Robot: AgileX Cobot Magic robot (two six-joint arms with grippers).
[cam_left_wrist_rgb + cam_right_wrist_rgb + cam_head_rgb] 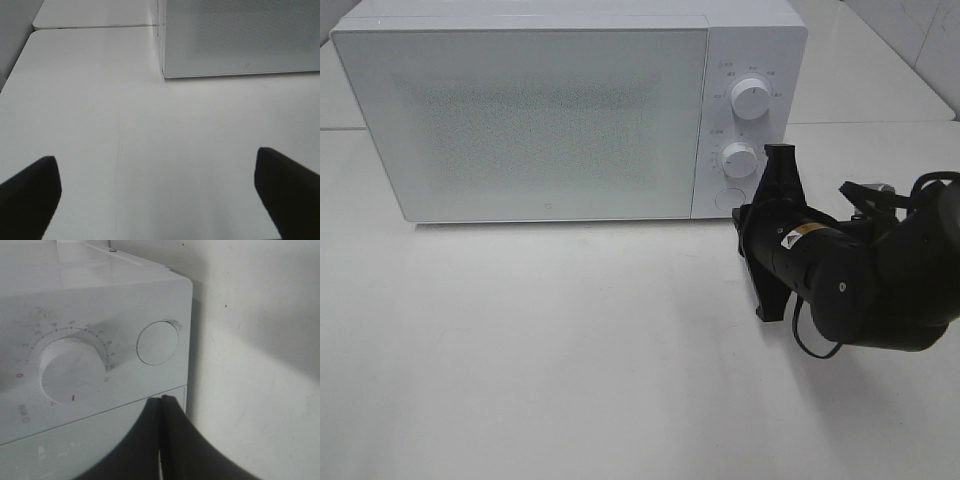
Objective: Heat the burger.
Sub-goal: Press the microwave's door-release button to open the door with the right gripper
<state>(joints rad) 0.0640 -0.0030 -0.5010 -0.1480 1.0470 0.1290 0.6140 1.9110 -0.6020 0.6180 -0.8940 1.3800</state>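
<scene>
The burger is out of view. A white microwave [540, 120] stands at the back of the table with its door shut. My right gripper [779, 150] is shut with nothing in it, its tip just below the lower knob [741, 159]. In the right wrist view the shut fingers [162, 399] point at the control panel, close to the round button [157, 342] and the timer knob [72, 377]. My left gripper [155, 185] is open and empty over bare table, in front of the microwave's corner [164, 75].
An upper knob [751, 97] and a round button [726, 199] also sit on the microwave's panel. The white table [570, 350] stretches in front of the microwave. The right arm's black body [860, 280] hangs over the table's right side.
</scene>
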